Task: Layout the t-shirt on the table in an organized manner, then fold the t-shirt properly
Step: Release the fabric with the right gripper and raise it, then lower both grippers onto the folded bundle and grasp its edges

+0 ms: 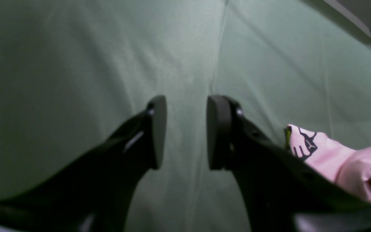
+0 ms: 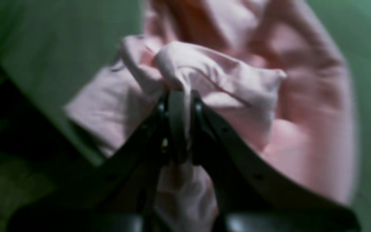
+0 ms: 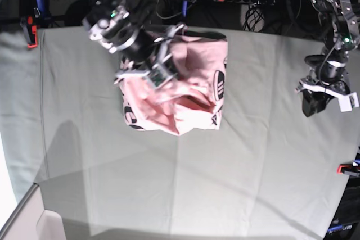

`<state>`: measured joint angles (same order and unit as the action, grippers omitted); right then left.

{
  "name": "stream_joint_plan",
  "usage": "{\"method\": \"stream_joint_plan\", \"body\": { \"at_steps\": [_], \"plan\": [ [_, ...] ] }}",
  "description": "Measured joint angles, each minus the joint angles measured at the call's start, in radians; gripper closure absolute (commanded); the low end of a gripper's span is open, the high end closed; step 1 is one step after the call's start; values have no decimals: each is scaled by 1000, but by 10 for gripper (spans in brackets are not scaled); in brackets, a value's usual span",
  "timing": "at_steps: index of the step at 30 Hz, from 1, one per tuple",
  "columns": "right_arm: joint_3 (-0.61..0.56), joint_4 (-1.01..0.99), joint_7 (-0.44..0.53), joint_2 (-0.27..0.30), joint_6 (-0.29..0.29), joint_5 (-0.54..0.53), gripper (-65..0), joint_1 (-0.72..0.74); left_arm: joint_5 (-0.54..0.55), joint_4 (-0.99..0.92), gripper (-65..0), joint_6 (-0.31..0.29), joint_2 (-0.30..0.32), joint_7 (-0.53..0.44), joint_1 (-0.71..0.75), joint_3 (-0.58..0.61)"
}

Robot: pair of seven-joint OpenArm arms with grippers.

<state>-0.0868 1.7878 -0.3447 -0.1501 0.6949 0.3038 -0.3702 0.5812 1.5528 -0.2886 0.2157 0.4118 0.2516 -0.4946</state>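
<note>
Right fingers (image 2: pixel 180 106) pinch a blurred fold of the t-shirt (image 2: pixel 224 80); left fingers (image 1: pixel 185 132) stand parted, holding nothing.

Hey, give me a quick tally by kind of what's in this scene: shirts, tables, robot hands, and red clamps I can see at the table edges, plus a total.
T-shirt: 1
Table: 1
Robot hands: 2, right hand and left hand
Red clamps: 2, far clamp and near clamp
Total: 6
</note>
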Motion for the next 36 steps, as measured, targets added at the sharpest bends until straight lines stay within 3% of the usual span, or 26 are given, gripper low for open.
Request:
{"method": "stream_joint_plan", "body": {
  "at_steps": [6, 11, 17, 21, 26, 28, 33, 36],
  "plan": [
    [-113, 3, -3, 8, 0, 0, -27, -58, 0, 0, -208, 0, 0, 0, 0, 0],
    [-261, 3, -7, 128, 0, 3, -27, -74, 0, 0, -208, 0, 0, -1, 1, -2],
    [-296, 3, -8, 150, -1, 3, -40, -77, 0, 0, -208, 0, 0, 0, 1, -1],
    [-296, 3, -8, 150, -1, 3, -128, -85, 0, 0, -208, 0, 0, 0, 3, -1],
    [-296, 3, -7, 150, -1, 3, -337, -90, 0, 10, -209, 0, 0, -1, 6, 2],
    [-296, 16, -8, 150, -1, 4, -383, -98, -1, 39, -229, 0, 0, 0, 24, 17],
    [-296, 76, -11, 166, -2, 4, -388, -116, 0, 162, -364, -4, -22, 1, 33, 124],
    [-296, 117, -6, 164, -3, 3, -388, -116, -7, 215, -395, 3, -38, -6, 34, 216]
  ]
}}
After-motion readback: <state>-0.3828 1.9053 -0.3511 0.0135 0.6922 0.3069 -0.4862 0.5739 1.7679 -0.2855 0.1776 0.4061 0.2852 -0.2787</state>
